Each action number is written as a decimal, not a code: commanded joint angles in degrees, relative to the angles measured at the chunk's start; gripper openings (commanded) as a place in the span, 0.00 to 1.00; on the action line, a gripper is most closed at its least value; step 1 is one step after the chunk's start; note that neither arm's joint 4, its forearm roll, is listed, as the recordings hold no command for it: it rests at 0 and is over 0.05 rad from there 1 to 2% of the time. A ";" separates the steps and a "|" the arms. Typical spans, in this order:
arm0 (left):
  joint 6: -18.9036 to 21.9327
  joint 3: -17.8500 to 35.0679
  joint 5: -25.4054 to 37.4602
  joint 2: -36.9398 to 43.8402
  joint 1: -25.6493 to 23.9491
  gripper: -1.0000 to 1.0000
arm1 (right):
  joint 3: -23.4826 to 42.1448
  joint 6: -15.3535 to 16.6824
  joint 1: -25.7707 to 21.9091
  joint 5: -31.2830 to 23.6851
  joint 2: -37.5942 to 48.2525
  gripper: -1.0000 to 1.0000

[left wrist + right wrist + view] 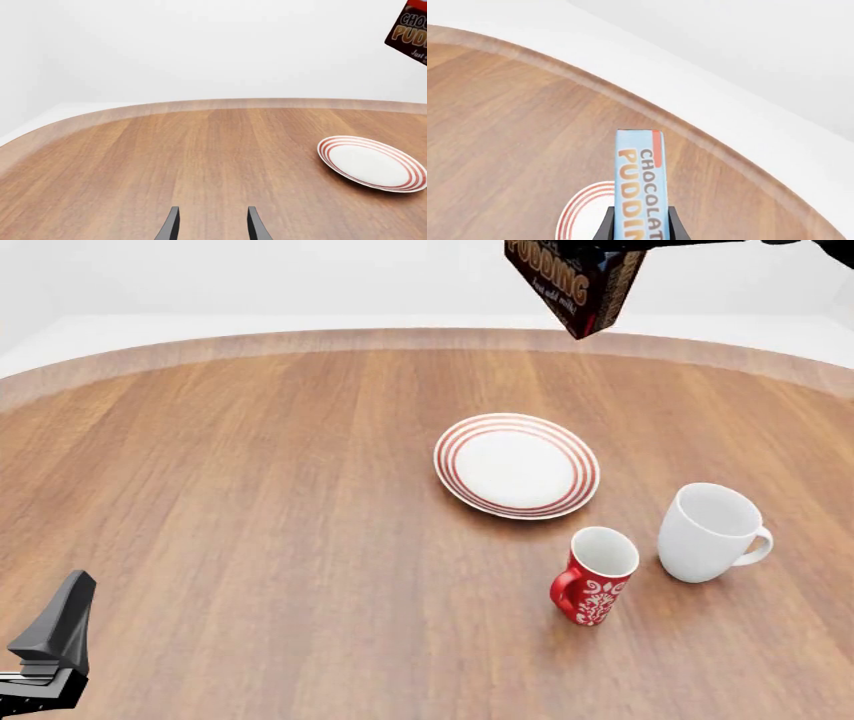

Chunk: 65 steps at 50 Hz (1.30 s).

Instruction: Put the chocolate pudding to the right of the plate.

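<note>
The chocolate pudding [574, 285] is a box with dark brown sides, held high in the air above the far part of the table, behind the plate [517, 465]. My right gripper [640, 216] is shut on it, with the light-blue lettered top [640, 175] facing the right wrist camera. The white plate with red rings [575, 216] shows partly behind the box in that view. My left gripper [213, 227] is open and empty, low over bare wood at the near left. In the left wrist view the plate [372, 163] and the box [408, 30] lie well ahead of it.
A red patterned mug [595, 576] stands just in front of the plate's right side. A plain white mug [710, 532] stands to the plate's right and a little nearer. The left arm's dark body [51, 648] sits at the near left corner. The round wooden table's far edge [400, 338] curves behind.
</note>
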<state>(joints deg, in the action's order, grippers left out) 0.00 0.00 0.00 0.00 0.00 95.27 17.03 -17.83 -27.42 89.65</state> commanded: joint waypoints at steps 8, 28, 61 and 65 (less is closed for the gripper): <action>0.00 0.00 0.00 0.00 0.00 1.00 | 1.97 -0.46 13.94 3.60 9.24 0.00; 0.00 0.00 0.00 0.00 0.00 1.00 | -13.14 -0.90 21.59 15.58 13.29 0.00; 0.00 0.00 0.00 0.00 0.00 1.00 | -29.05 -1.32 27.78 29.27 16.58 0.00; 0.00 0.00 0.00 0.00 0.00 1.00 | -29.48 -1.99 28.07 29.81 16.20 0.00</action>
<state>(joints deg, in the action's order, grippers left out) 0.00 0.00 0.00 0.00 0.00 68.29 16.68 9.05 -0.10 105.78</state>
